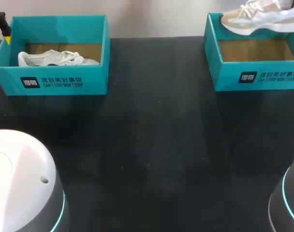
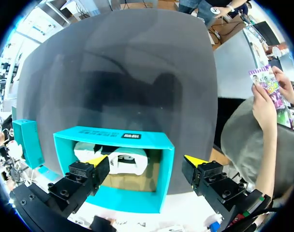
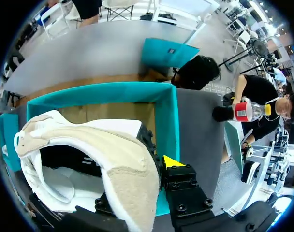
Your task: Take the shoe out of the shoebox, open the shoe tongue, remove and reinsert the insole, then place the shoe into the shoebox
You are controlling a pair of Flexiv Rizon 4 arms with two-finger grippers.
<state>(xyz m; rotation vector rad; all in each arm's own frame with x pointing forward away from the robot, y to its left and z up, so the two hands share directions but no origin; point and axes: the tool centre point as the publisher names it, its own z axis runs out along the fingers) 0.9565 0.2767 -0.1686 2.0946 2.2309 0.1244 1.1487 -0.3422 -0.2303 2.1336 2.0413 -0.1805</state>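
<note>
The beige shoe (image 1: 260,19) (image 3: 113,154) is raised over the far rim of the right box (image 1: 256,77) (image 3: 166,111), sole clear of the cardboard floor, toe toward the counter's middle. The right fingers (image 3: 178,176) grip it at the heel collar. One yellow tip lies against the outside of the collar; the other finger is hidden inside the shoe.

The white shoe (image 1: 55,59) (image 2: 123,159) lies on the floor of the left box (image 1: 55,82) (image 2: 118,198), against the near wall as the head view shows it. The left fingers (image 2: 84,174) are spread wide above this box, holding nothing and touching neither box nor shoe.

Both teal boxes stand well apart at the far side of the dark counter (image 1: 152,145).
</note>
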